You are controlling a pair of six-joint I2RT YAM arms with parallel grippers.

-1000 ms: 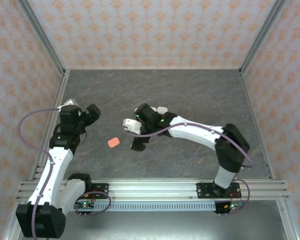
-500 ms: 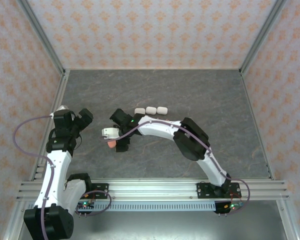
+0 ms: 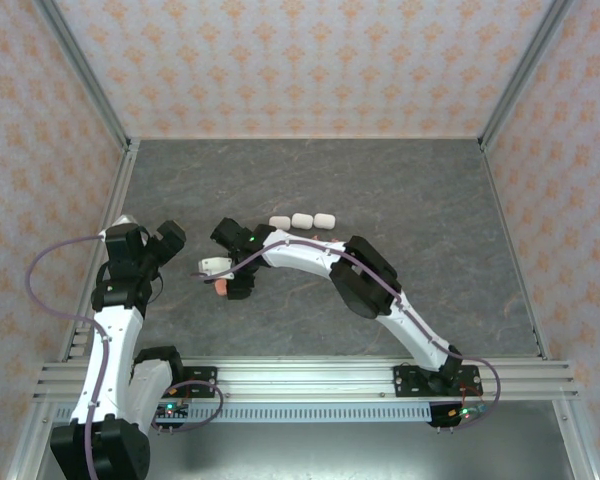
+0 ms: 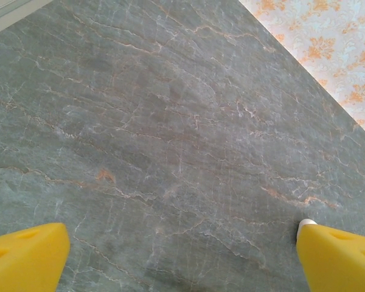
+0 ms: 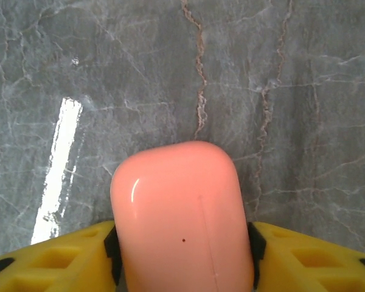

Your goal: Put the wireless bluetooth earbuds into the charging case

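The right arm (image 3: 310, 255) has been swung leftward since a second ago. The right fingers (image 5: 310, 255), spread wide then, are now pressed against both sides of the pink case (image 5: 181, 219). The case lies on the grey table (image 3: 430, 200) left of centre, where it lay before. Three white cases (image 3: 301, 220), earlier mostly hidden by the arm, are uncovered in a row behind it. The left fingers (image 4: 24, 258) are kept spread wide above the table.
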